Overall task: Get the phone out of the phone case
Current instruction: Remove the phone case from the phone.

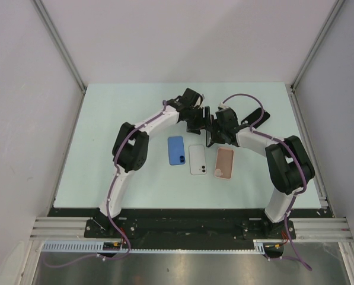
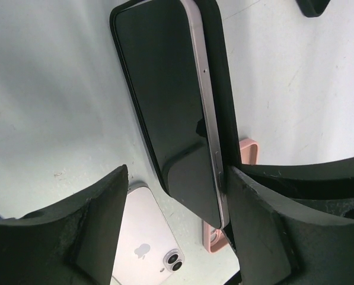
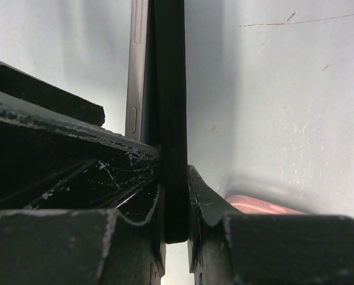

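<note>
Separation of phone (image 2: pixel 165 107) from phone case (image 2: pixel 223 107) looks to be the step in hand. The pair is held on edge above the table (image 1: pixel 123 119), between the two arms near its middle. In the left wrist view the phone's pale metal side stands proud of the black case along one long edge, so it appears partly out of the shell. Right gripper (image 3: pixel 174 172) is clenched on the thin black wall of the case, one pad against each face. Left gripper (image 2: pixel 177 178) is released. Its fingers (image 2: pixel 76 231) straddle the phone, one at or just beside the freed edge and the other apart from the dark screen. The next move, by this reading, calls for the left jaws to close on the phone alone, not the case rim, and then draw it away while the right holds firm — a slanted pull could jam whatever part is seated in the shell. Below lie a white phone (image 2: pixel 144 237), a pink case (image 2: pixel 248 151) and a blue phone (image 1: pixel 175 150).
</note>
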Motion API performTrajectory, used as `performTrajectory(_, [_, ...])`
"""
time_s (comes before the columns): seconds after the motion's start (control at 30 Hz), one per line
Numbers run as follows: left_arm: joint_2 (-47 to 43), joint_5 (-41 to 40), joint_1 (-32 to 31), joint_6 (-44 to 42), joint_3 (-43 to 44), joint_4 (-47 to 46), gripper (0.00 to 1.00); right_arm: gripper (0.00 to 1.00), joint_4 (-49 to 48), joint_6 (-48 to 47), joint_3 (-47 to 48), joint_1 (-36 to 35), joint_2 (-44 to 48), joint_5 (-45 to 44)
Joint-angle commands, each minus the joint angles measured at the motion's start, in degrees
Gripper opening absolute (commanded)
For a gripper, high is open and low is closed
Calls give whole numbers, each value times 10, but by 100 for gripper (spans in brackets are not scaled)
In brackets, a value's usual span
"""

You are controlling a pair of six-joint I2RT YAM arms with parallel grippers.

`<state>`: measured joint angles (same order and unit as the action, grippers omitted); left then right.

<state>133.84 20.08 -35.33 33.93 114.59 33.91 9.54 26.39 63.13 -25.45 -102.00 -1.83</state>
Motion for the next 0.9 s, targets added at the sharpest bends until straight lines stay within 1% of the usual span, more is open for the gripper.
performTrajectory(0.0, [26,-64,-16,-25,49,46,70,0,-38,4,23,-10,14,6])
performTrajectory(0.07, [34,-100,-21,-33,78,83,68,0,-34,4,23,-14,16,-5])
performTrajectory(0.1, [36,-111,-21,-34,81,86,67,0,-34,3,23,-17,16,-12])
performTrajectory(0.23, [34,-144,-21,-36,78,102,59,0,-34,6,23,-22,19,-20])
performTrajectory(0.37, [32,-166,-26,-41,75,108,56,0,-42,11,23,-26,19,-18])
performTrajectory(0.53, [44,-199,-35,-48,76,117,41,0,-47,18,23,-27,17,-12])
performTrajectory(0.63, [49,-231,-40,-55,73,123,41,0,-44,19,23,-27,17,-12])
performTrajectory(0.7, [51,-236,-40,-55,71,122,41,0,-44,21,23,-27,18,-10])
performTrajectory(0.87, [56,-207,-40,-49,66,108,41,0,-44,23,23,-28,19,-8])
